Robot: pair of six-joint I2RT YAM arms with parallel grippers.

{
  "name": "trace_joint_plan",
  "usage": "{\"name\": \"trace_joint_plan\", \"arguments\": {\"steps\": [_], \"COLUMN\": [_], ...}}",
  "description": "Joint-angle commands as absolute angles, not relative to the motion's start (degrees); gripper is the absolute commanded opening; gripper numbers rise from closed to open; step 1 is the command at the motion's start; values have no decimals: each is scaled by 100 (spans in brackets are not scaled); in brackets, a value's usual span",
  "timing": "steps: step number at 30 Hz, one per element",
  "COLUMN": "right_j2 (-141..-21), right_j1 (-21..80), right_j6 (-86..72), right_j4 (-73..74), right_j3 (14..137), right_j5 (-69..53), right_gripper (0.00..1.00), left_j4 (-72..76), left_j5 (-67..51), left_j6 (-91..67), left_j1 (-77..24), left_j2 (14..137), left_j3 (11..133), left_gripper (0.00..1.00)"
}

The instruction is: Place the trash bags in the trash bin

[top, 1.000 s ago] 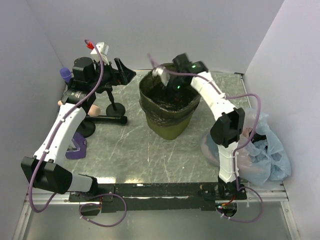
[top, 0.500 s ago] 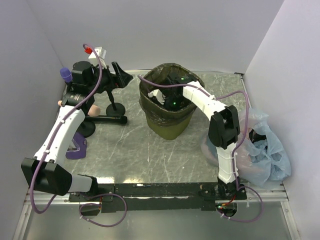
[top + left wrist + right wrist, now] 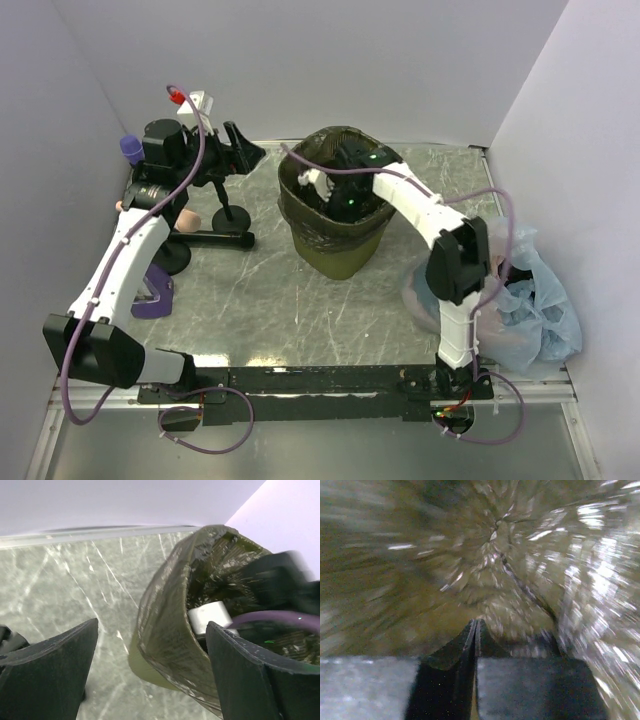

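Surrounding right pincer (image 3: 476,623), trash bag (image 3: 495,555), lining bin (image 3: 335,258)

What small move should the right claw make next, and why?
Probably raise the right claw slightly, easing off the trash bag: the claw is shut inside the trash bin, and the bag, draped over the rim, looks crumpled ahead.

The left claw (image 3: 152,626) hangs raised at the end of its far-stretched arm, jaws spread wide — the right claw (image 3: 476,624), jaws pressed together, points down from its forward-bent arm.
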State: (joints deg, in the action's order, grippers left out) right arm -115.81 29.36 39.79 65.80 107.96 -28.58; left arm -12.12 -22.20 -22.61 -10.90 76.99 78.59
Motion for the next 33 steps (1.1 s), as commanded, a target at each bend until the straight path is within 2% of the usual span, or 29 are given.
{"name": "trace_joint_plan", "arguments": {"steps": [1,3,5,6,8,10,15,17,23,28,33], "right_j2": [-10346,-10091,-9897,-9809,-9730,-9546,-9221,-8949,-8570,-8253,-8183], "right_j1": [2804,2725,2637,2602,2523,2479,2452,2452,2452,2443,2452], "right_j6": [3351,3060,2787,2699,2506,1857,783,677,895,1441,1547], "right_j4": [5960,5810,5669,5660,5669,5276,4713,4344,3728,3103,2997], "right_j3": [11144,11328,11478,11583,11838,11935,12121,11893,11646,11145,10908], "right_j5": [-2874,-2909,-2874,-2900,-2892,-2211,-592,-21,1536,2345,2619], "right_gripper": [14,20,36,49,68,99,100,100,100,100,100], "left_j4": [-1160,-1204,-1256,-1300,-1345,-1388,-1406,-1424,-1301,-1248,-1257], "left_j5": [-2092,-1978,-1907,-1864,-1767,-1644,-1319,-1082,-668,-572,-492], "left_j6": [-1785,-1592,-1468,-1424,-1363,-1284,-1055,-1037,-818,-616,-589], "left_j1": [-1081,-1072,-1064,-1055,-1037,-1037,-1037,-1037,-1037,-1037,-1028], "left_j2": [7813,7901,7997,8059,8173,8288,8569,8683,8833,8868,8877], "left_j3": [8445,8630,8823,8963,9183,9429,10010,10247,10468,10345,10222], "left_gripper": [94,94,95,95,95,96,99,96,97,96,97]}}
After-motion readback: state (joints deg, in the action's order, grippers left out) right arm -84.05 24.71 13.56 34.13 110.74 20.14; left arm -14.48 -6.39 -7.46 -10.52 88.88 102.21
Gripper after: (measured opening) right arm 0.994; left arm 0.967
